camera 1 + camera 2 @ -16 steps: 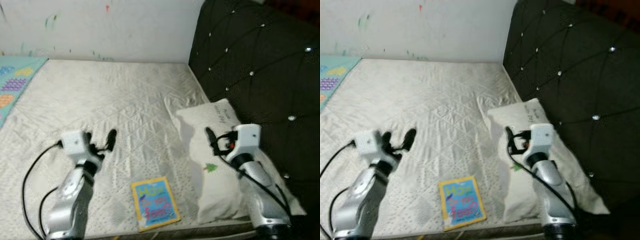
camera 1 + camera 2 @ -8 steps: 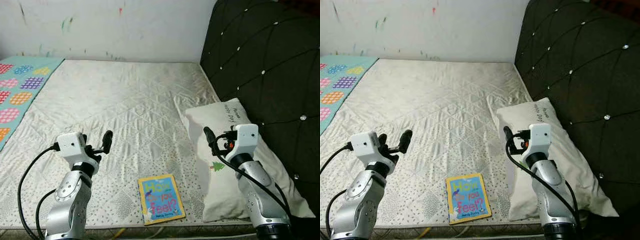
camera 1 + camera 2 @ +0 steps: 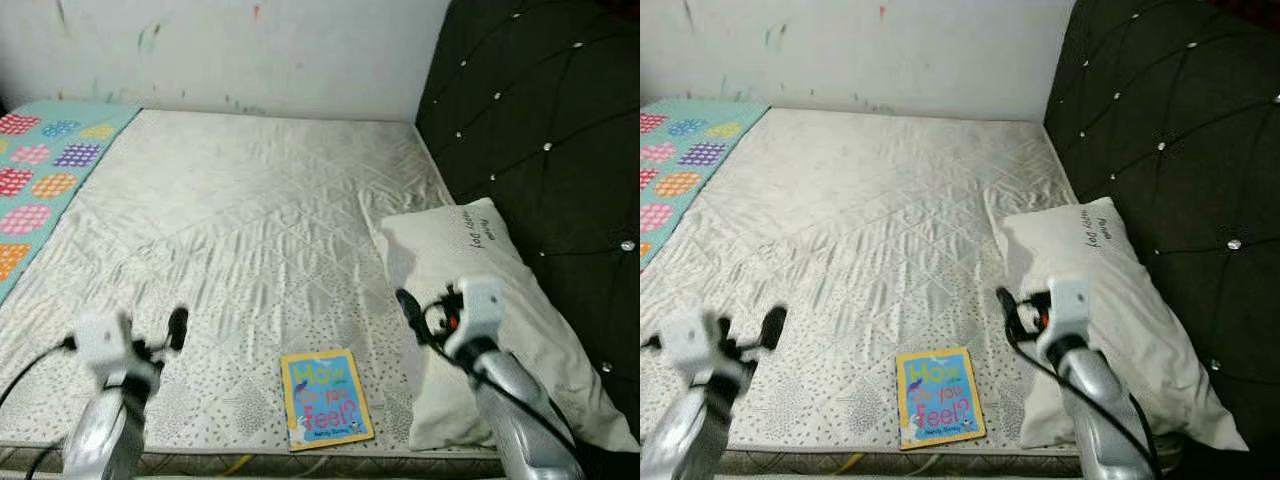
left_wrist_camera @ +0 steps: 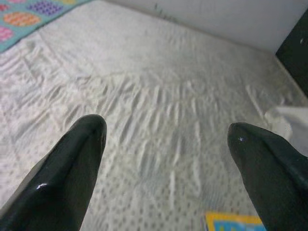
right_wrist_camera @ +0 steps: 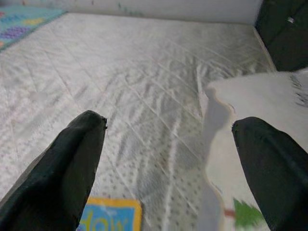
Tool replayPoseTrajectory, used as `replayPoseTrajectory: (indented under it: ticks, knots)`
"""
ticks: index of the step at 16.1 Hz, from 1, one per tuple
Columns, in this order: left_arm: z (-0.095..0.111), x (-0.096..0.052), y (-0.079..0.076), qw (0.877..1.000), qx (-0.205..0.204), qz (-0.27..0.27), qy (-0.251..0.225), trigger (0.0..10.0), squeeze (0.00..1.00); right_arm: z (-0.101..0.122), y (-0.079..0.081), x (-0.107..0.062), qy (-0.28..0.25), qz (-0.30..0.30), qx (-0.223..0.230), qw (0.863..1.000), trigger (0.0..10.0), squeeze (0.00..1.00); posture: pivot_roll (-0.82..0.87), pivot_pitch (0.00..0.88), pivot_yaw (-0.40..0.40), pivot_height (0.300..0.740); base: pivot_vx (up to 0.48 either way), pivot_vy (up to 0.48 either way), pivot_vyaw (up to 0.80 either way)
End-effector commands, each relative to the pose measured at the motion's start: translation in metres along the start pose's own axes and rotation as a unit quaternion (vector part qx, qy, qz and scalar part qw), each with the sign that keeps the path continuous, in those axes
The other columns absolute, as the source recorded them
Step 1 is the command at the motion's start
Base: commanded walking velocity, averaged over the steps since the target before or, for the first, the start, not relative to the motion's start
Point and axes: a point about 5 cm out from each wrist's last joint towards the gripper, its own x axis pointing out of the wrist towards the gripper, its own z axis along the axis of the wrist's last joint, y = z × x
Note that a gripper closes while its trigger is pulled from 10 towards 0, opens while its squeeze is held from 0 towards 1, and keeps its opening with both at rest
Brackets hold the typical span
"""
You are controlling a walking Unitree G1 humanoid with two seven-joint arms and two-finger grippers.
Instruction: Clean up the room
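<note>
Book [image 3: 326, 398]: flat on mattress [image 3: 260, 220] by near edge, btwn both arms; long axis runs near-to-far, slight tilt.
L gripper [image 4: 168, 159]: fingers wide apart, empty, above sheet.
R gripper [image 5: 173, 159]: spread open, empty, at pillow edge.
Pillow [image 3: 490, 300]: right side, against headboard [image 3: 540, 130].
Mat [image 3: 40, 180]: far left.

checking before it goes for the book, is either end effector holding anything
No. Left end effector and right end effector are both open and empty above the mattress.
</note>
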Motion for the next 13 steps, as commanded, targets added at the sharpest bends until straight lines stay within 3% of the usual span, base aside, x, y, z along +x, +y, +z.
replayPoseTrajectory:
  ticks: [1,13]
  knots:
    - [0.0068,-0.0017,-0.0051,1.000,0.007,-0.011,-0.019,10.0,0.00,0.0074,-0.0037,-0.0013,-0.008,-0.013,-0.004,1.000,10.0,0.00,-0.01,0.016,-0.070,0.740,0.000,0.000,0.00]
    - [0.0095,0.0002,-0.0050,1.000,0.014,-0.009,-0.026,10.0,0.00,0.0121,-0.0022,0.0031,-0.010,-0.013,0.004,1.000,10.0,0.00,-0.01,0.029,-0.071,0.730,0.000,0.000,0.00]
